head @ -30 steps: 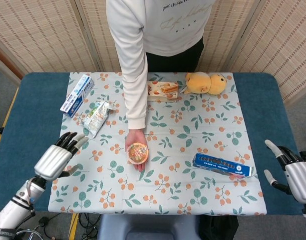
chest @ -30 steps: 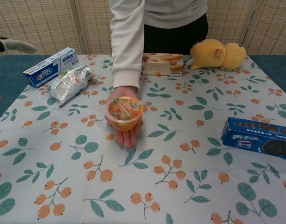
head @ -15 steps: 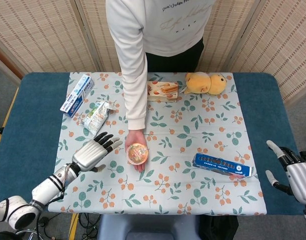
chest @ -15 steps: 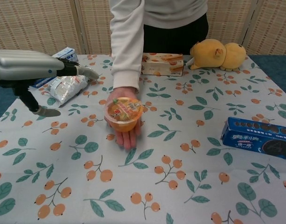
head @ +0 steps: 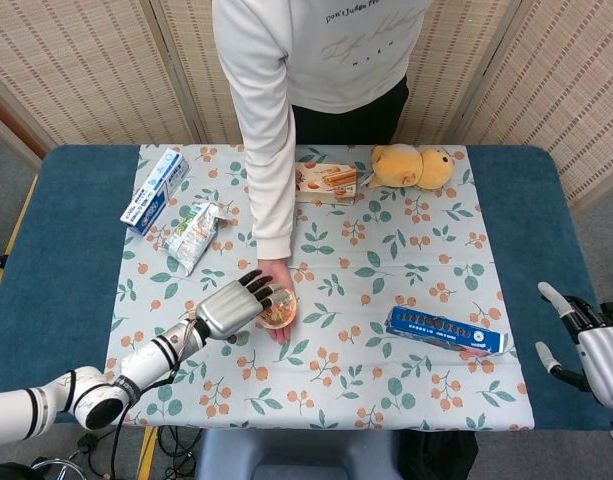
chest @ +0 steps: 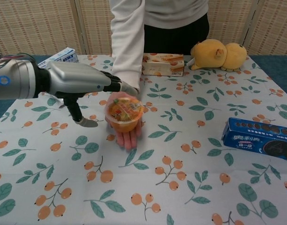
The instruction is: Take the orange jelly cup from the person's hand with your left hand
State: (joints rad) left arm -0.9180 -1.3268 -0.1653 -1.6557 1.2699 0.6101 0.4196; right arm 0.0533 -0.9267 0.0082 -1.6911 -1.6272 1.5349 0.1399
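Chest view: left hand [chest: 82, 84], fingers spread and holding nothing, reaches beside the orange jelly cup [chest: 124, 113], fingertips just above and thumb low beside it, not gripping. The cup rests on the person's hand [chest: 126, 129], palm up over the table [chest: 190, 187]. Right hand [head: 586, 340], fingers apart and empty, sits at the table's near right edge. A blue biscuit box [chest: 260, 139] lies right; farther back, a snack box [chest: 163, 64], yellow plush toy [chest: 218, 55] and toothpaste box [chest: 63, 55].
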